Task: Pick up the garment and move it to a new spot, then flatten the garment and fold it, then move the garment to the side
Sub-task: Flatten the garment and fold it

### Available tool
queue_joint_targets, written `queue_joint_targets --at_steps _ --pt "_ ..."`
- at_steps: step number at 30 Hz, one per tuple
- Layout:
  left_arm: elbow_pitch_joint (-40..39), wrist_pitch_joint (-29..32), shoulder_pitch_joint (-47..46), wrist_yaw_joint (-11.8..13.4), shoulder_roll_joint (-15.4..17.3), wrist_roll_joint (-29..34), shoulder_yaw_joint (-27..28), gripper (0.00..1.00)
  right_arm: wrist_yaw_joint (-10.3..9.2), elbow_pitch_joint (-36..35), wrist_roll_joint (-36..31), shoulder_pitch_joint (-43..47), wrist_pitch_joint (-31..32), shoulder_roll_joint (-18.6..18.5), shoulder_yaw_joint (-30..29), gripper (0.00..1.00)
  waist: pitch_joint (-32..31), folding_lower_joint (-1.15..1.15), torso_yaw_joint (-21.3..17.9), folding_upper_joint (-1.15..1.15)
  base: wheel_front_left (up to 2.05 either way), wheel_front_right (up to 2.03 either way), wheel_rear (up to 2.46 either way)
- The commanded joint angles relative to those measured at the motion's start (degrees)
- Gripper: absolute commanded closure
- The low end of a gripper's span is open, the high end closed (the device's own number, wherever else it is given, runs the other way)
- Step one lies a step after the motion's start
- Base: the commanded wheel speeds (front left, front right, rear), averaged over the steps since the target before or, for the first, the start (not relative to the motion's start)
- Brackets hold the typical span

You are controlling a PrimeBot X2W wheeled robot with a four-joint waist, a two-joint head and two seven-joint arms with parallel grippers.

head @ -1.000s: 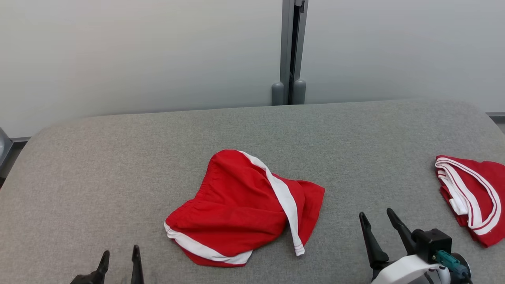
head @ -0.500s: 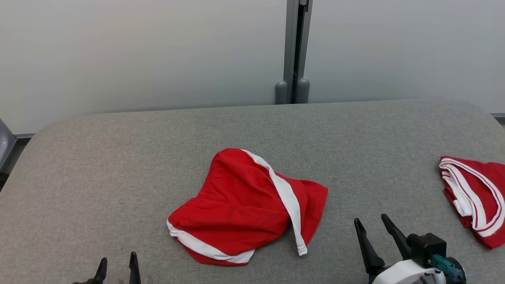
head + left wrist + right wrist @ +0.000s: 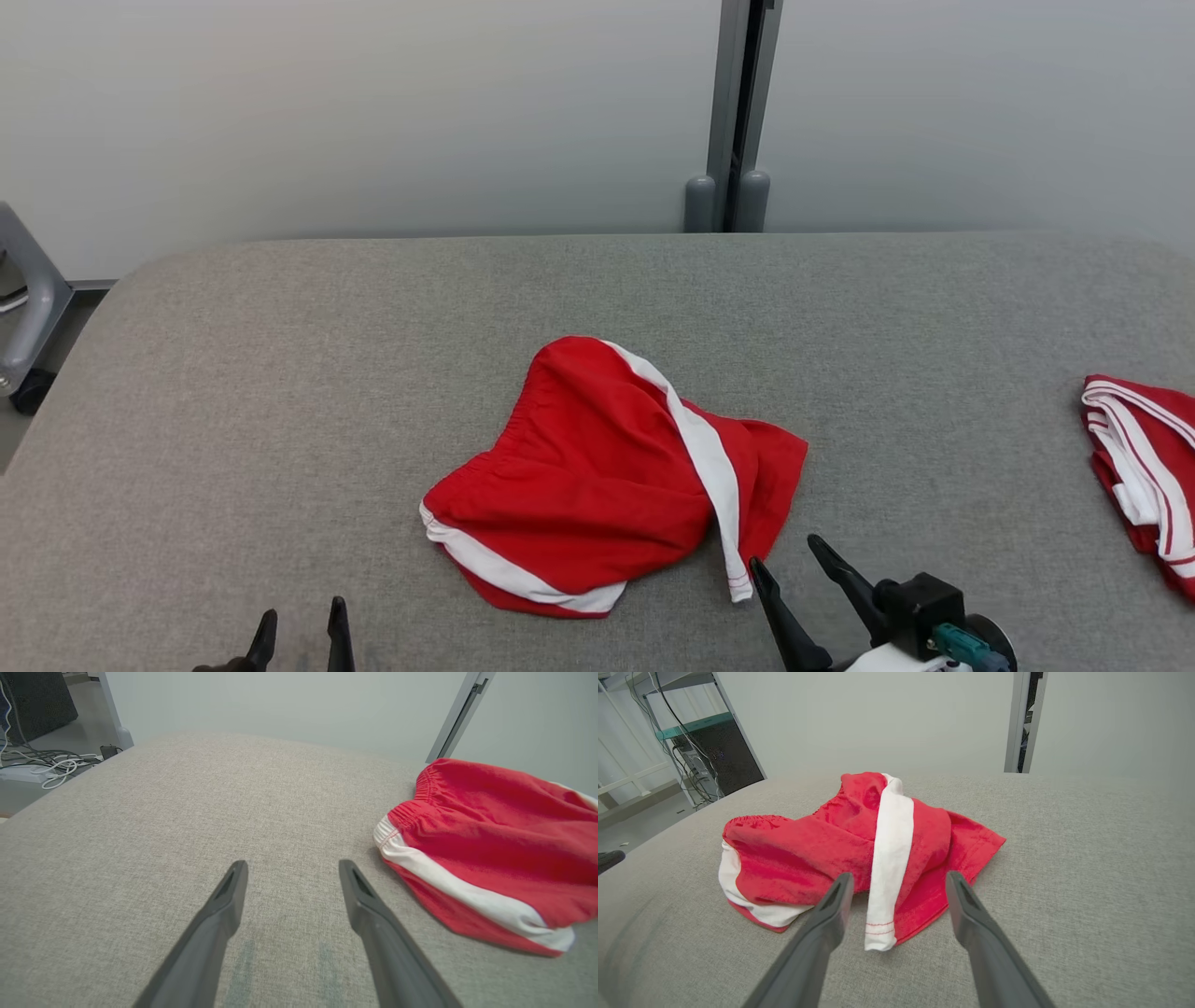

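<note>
Shorts [image 3: 579, 485] sit crumpled; right gripper [image 3: 783, 551], spread wide, has slid in beside them; left gripper [image 3: 303, 609] wide too.

Soft, even light from above makes my views bright, with faint shadows under my left tool [image 3: 293, 863] and the garment [image 3: 490, 858], while my wrist views bow the counter [image 3: 1087, 858] and the right one smears at its lower left.

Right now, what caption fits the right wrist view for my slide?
Open right pincer lined up on crumpled red shorts lying on the grey table.
</note>
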Motion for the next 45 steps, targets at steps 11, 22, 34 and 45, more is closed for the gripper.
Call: queue_joint_targets --at_steps 11,22,34,45 --pt "0.6 0.0 -2.2 -0.3 0.2 -0.5 -1.9 0.0 -0.02 7.7 -0.9 -3.9 0.0 -0.6 4.8 0.0 1.6 0.0 2.9 0.0 0.0 0.0 0.0" --pt "0.7 0.0 -4.6 -0.1 0.2 -1.2 -3.0 0.0 -0.02 13.8 -4.1 -10.8 0.0 -1.2 -0.5 1.0 5.3 0.0 6.0 0.0 0.0 0.0 0.0" --pt "2.2 0.0 -7.4 -1.6 0.2 -2.7 -8.9 0.0 -0.02 16.3 -11.5 -37.9 0.0 -6.7 -0.7 1.0 5.9 0.0 10.2 0.0 0.0 0.0 0.0" --pt "3.1 0.0 -7.1 -0.4 0.2 -4.5 -14.0 0.0 -0.02 15.3 -10.1 -58.8 0.0 -3.8 3.2 1.0 5.1 0.0 14.4 0.0 0.0 0.0 0.0"
